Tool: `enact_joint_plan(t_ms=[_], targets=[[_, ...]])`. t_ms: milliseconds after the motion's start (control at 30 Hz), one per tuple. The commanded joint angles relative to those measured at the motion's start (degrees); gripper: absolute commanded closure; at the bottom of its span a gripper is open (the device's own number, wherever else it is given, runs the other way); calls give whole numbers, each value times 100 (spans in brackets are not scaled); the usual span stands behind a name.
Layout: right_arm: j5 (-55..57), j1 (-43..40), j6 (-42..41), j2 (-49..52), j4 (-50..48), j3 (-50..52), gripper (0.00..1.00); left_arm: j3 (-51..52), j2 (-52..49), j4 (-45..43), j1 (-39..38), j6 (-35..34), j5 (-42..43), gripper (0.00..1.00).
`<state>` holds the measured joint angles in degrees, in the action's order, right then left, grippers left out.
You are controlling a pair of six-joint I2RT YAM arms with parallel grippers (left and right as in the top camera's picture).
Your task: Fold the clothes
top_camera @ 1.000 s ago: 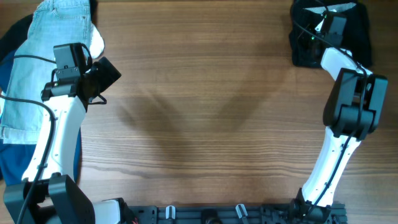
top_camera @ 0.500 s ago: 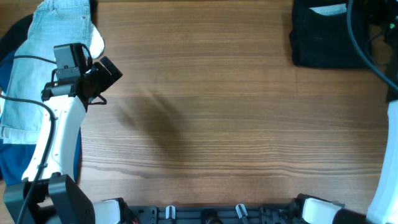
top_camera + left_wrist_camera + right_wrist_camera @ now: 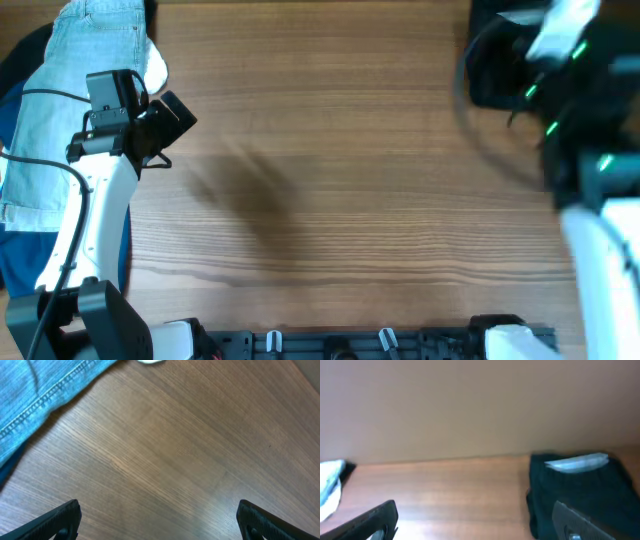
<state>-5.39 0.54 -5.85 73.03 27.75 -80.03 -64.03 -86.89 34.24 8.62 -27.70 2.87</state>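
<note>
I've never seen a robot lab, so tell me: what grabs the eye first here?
The right arm shows as a big blur with green lights over the far right corner of the table, where the black shorts lie. At the far left, light-blue denim shorts lie beside the left arm, with a bright blue garment showing at their edge.

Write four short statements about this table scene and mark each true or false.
1. The black shorts lie at the far right corner of the table. True.
2. The denim shorts lie on the table's left side. True.
3. The left end effector grips the denim shorts. False: it is open over bare wood and holds nothing.
4. The right end effector is shut on the black shorts. False: its jaws stand apart with nothing between them.
</note>
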Motion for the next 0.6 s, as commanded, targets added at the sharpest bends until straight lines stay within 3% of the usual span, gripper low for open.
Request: enact_joint_plan(t_ms=[0,100,167,267,367,567], targets=[[1023,369,417,-1528,-1556,2236,0,-15,-24,-31,-26,31,26,0],[505,330,365,-3187,-3816,5047,0,-15,-24,-31,-26,31,26,0],[511,271,-63,-4199,-4323,6262,0,-15,-24,-31,-26,31,26,0],[400,157,-223,-5617,-4301,7390,0,-15,-24,-31,-26,31,26,0],[361,157,-299,-6306,-4105,7862,0,-15,-24,-31,-26,31,26,0],[319,157,-330,-7318,-2824,7973,0,-15,-24,-31,-26,31,26,0]])
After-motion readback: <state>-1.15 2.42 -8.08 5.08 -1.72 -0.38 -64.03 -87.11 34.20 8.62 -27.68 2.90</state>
